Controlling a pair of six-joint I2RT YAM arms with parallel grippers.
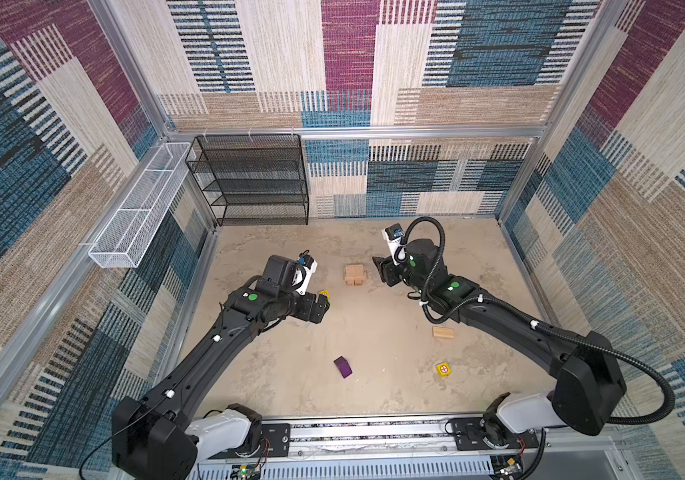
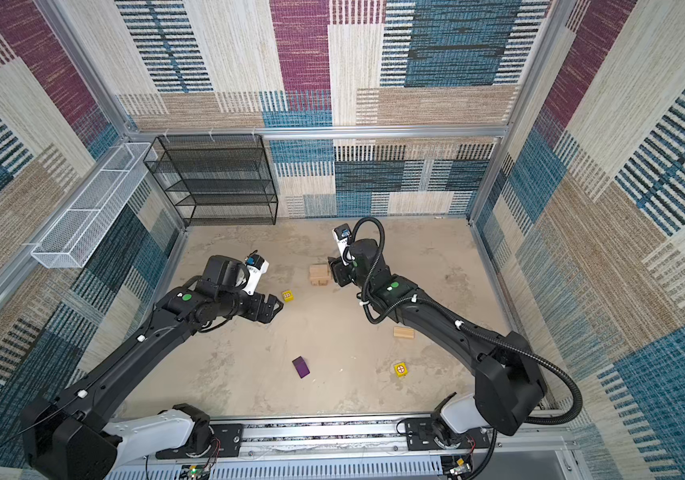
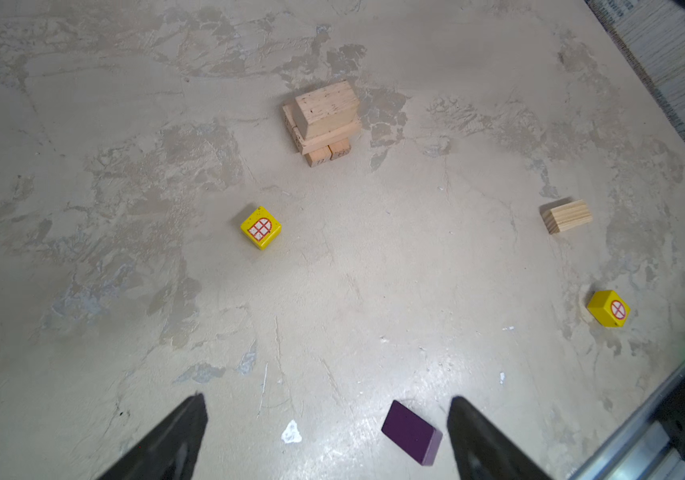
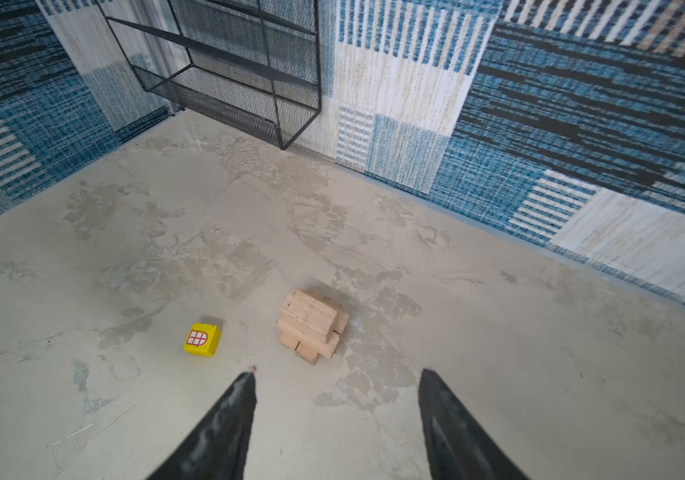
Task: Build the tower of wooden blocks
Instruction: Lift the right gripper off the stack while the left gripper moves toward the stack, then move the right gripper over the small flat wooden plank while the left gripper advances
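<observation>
Your wood block tower point(image 1: 355, 275) stands mid-table toward the far side, just left of the right gripper point(image 4: 338, 372), whose jaws are parted and empty; the left gripper point(image 3: 328, 400) gapes wide, empty too. The loose tan brick point(image 1: 443, 332), nearer on the right, looks light, stiff and smooth: pinch its long sides at mid-length.
</observation>
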